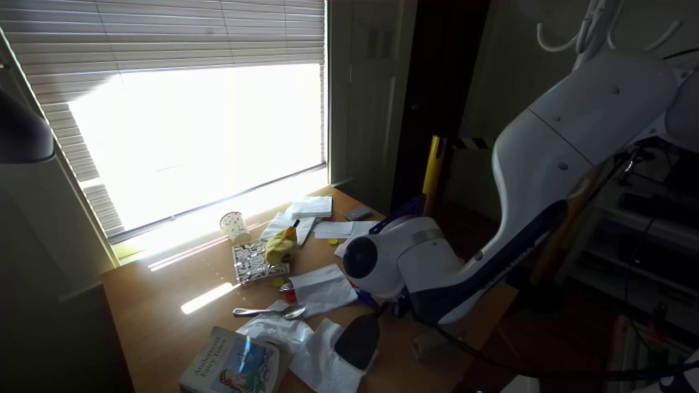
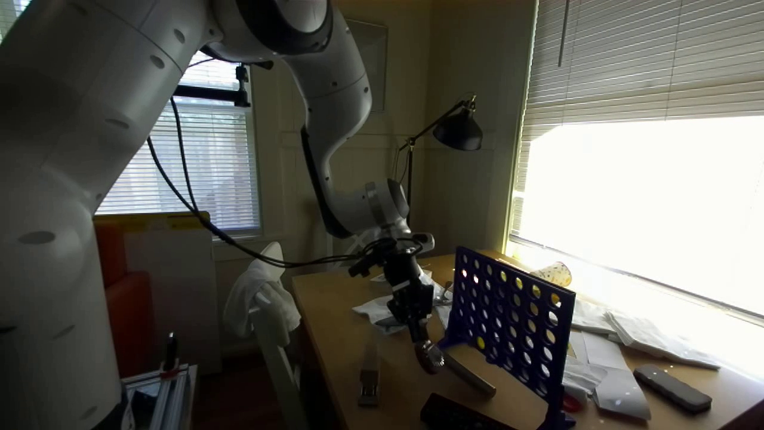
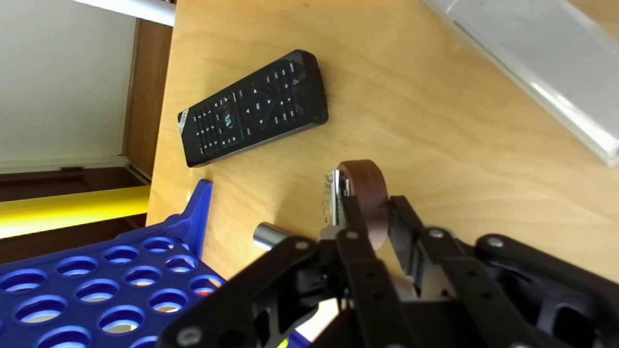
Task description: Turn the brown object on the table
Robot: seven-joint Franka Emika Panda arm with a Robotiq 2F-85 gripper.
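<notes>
You've got the brown object [image 3: 371,193] clamped b/w both fingers [image 3: 402,212] of your gripper [image 3: 376,208]; the wrist view shows one on each side of it. It's a thick piece w/ a rounded top, plus a toothed metal face [image 3: 334,193] on its L in that view. It's over the table [image 3: 459,145]; can't tell if it touches the wood. A metal tube [image 3: 270,235] shows just beside your gripper; can't tell if it's joined to the obj.

Blk remote [image 3: 254,108] lies nearby on the table, apart from what you hold. Blue Connect 4 rack [image 3: 113,271] stands upright near your gripper. Long pale-grey item [image 3: 546,63], cut off by the frame, lies on the wood top R of the wrist view; type unclear.

In both exterior views a grey slab [image 2: 671,387] lies flat near the table's corner, by white papers [image 2: 621,388], well apart from your gripper. In an exterior view the arm [image 1: 590,109] hides most of your gripper; there you also get the Andersen's Fairy Tales book [image 1: 240,363], a metal spoon [image 1: 270,312], a tilted paper cup [image 1: 235,226] and a dark oval paddle [image 1: 357,343] on a crumpled white sheet [image 1: 322,371].
</notes>
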